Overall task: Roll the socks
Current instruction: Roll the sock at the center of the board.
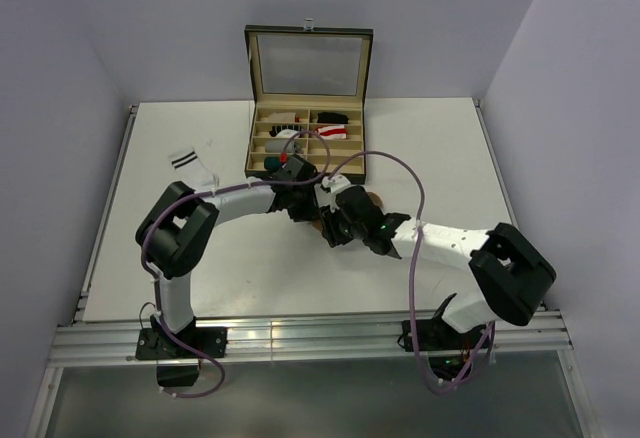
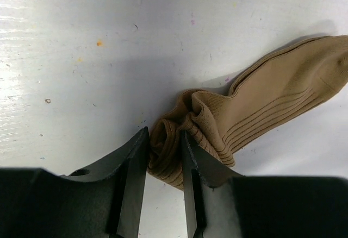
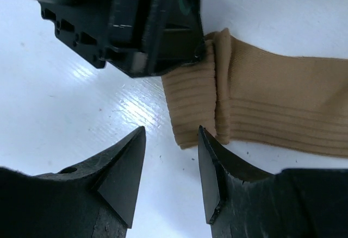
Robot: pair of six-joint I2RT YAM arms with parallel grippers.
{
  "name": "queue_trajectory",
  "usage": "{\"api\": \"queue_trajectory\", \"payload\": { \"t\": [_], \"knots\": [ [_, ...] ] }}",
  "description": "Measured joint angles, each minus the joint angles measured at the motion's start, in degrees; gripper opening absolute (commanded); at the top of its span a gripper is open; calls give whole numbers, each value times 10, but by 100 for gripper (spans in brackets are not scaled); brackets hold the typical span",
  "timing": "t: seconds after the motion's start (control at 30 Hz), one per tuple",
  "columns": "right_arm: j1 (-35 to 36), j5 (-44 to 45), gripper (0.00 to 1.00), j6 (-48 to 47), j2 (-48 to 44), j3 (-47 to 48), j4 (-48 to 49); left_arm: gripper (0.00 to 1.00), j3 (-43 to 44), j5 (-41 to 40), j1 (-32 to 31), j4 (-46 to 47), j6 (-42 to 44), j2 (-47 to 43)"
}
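While the left end effector (image 2: pixel 165 140) pinches the tan sock (image 2: pixel 266 99) by its bunched cuff on the table (image 2: pixel 98 42) and the right end effector (image 3: pixel 172 132) sits spread just beside it, the loose roll may spring open

Left arm (image 1: pixel 172 293), right arm (image 1: pixel 450 243): white links, bulky black joint housings. Purple cables (image 1: pixel 420 198) run along both. Black bases (image 1: pixel 180 343) on silver rail (image 1: pixel 300 343). Small green light (image 1: pixel 385 226) near right wrist. Left end effector (image 2: pixel 165 135), right end effector (image 3: pixel 171 132): matte black, wedge-shaped fingers (image 3: pixel 119 178), round hole in one finger of each
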Motion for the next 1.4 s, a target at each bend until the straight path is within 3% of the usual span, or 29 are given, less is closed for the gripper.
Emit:
{"api": "queue_trajectory", "payload": {
  "t": [0.57, 0.67, 0.77, 0.8, 0.87, 0.93, 1.13, 1.4],
  "knots": [
    [76, 151, 51, -70, 105, 59, -4, 36, 5, 0, -3, -6, 10, 2],
    [80, 170, 46, -66, 118, 59, -4, 36, 5, 2, -3, -5, 10, 2],
    [82, 187, 30, -55, 130, 74, -21, 36, 5, 3, -2, -6, 10, 2],
    [82, 193, 16, -49, 134, 80, -28, 36, 5, 4, -1, -6, 10, 2],
    [84, 202, 1, -34, 145, 94, -38, 37, 5, 7, 5, -6, 10, 2],
    [85, 204, 0, -22, 151, 100, -40, 38, 5, 9, 9, -7, 10, 2],
    [63, 132, 0, -19, 150, 99, -38, 38, -12, 15, 16, -3, 10, -13],
    [35, -62, 0, -2, 151, 113, -47, 37, -124, 12, 27, -1, 0, -105]
  ]
}}
